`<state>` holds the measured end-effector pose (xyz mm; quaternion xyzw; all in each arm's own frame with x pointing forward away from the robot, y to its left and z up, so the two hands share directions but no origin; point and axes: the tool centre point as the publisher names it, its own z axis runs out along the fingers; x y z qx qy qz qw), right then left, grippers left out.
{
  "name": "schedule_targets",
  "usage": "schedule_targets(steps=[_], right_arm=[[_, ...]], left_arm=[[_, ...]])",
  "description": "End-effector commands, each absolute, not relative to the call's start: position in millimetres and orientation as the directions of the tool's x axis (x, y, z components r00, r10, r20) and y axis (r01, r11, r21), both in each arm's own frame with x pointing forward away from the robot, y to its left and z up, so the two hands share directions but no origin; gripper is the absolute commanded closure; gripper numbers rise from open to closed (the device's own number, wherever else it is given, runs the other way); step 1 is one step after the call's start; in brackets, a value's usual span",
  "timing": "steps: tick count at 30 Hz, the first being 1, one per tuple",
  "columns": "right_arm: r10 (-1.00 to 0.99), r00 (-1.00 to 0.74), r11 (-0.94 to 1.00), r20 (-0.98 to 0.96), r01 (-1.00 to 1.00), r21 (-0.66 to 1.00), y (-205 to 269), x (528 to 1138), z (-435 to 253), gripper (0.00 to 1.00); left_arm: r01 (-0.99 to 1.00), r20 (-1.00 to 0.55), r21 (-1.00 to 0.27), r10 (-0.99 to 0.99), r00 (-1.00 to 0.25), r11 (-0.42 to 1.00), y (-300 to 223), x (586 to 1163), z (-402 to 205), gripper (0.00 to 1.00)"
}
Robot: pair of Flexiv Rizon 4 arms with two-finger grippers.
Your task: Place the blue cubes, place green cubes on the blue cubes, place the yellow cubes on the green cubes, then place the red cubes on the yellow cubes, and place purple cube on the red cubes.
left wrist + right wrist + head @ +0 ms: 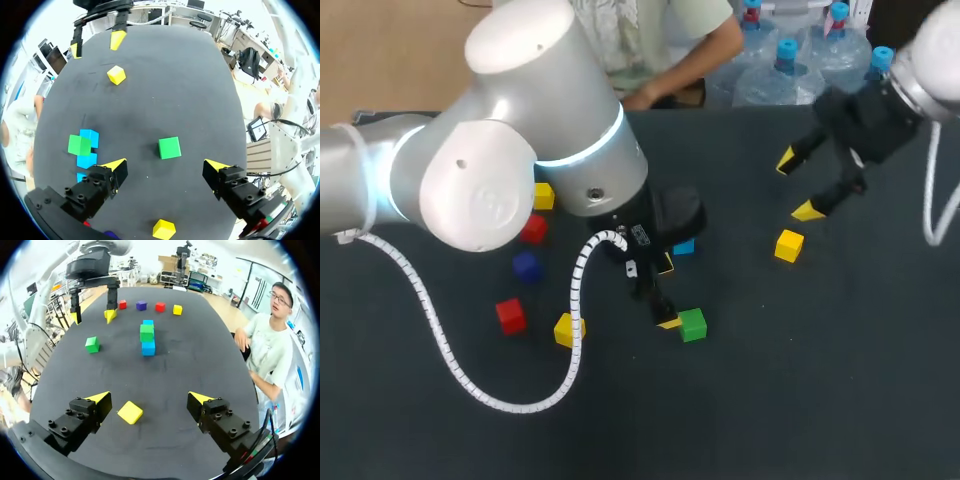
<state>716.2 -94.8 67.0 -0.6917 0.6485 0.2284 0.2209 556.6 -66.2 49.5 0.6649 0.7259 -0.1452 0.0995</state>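
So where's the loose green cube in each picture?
Head view: green cube beside one yellow tip of the left hand.
Left wrist view: cube just ahead, between that hand's open fingers.
Right wrist view: cube far off, near the left hand.
Shared landmark: that hand's yellow tips.

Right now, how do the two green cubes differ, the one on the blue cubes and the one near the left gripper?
The stacked green cube sits on the blue cubes; the loose green cube lies on the table. The loose green cube is just ahead of the open left gripper; the stacked green cube is off to one side of it. Both look the same green and size, and neither is gripped.
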Motion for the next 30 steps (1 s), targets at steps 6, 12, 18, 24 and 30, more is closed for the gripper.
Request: schedule_targets(steps=[6,12,18,24,30], right_arm=[[-0.798,0.018,-0.045,-0.602,-0.999,0.029,-91,723,64,0.00],[-0.798,0.018,-0.045,-0.602,-0.999,0.029,-91,723,64,0.00],[-0.798,0.018,-0.045,-0.602,-0.999,0.029,-91,723,64,0.00],[-0.798,0.018,-0.045,-0.602,-0.999,0.029,-91,723,64,0.00],[-0.798,0.018,-0.045,-0.602,-0.999,0.029,-91,723,64,0.00]], left_arm=[[0.994,-0.340,-0.081,0.936,-0.093,0.070,-66,558,49,0.00],[0.994,-0.340,-0.081,0.936,-0.093,0.070,-66,558,49,0.00],[0.994,-0.338,-0.072,0.936,-0.098,0.078,-77,555,49,0.00],[0.991,-0.209,-0.102,0.972,-0.104,0.084,-97,553,33,0.00],[0.982,-0.114,-0.108,0.979,-0.169,0.157,-96,548,29,0.00]])
